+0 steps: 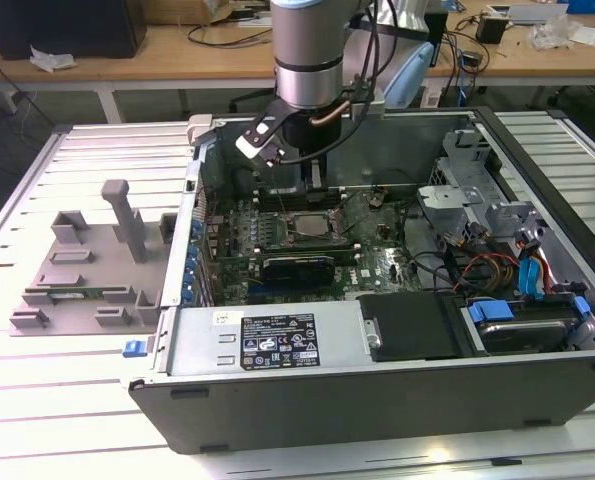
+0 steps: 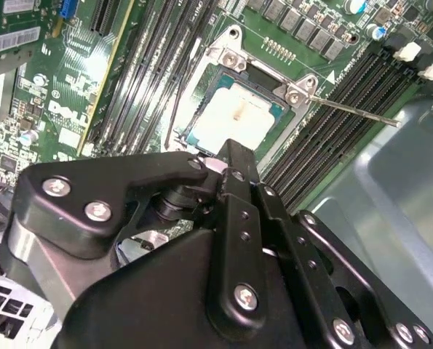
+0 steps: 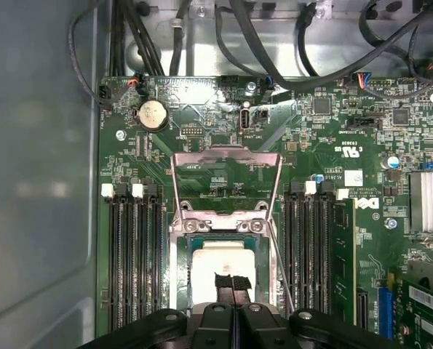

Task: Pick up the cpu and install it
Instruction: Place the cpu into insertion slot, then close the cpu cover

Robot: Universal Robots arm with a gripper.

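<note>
One cpu point(image 3: 216, 258) is lying flat in the motherboard socket point(image 3: 178, 254) toward the far side of the open case point(image 1: 197, 345), its load plate point(image 3: 225, 174) tipped back leaving it bare, while I am seeing the gripper point(image 3: 231, 283) hanging right above it, fingertips point(image 3: 223, 282) pressed together on nothing.

Silver robot arm point(image 1: 307, 60) with black gripper point(image 1: 313, 186) hangs inside open grey metal computer case point(image 1: 377, 400), above green motherboard point(image 1: 382, 262); 1 grey plastic fixture point(image 1: 87, 270) on the exterior view's left.

The hand point(image 3: 232, 281) hides one edge of the cpu point(image 3: 212, 259).
</note>
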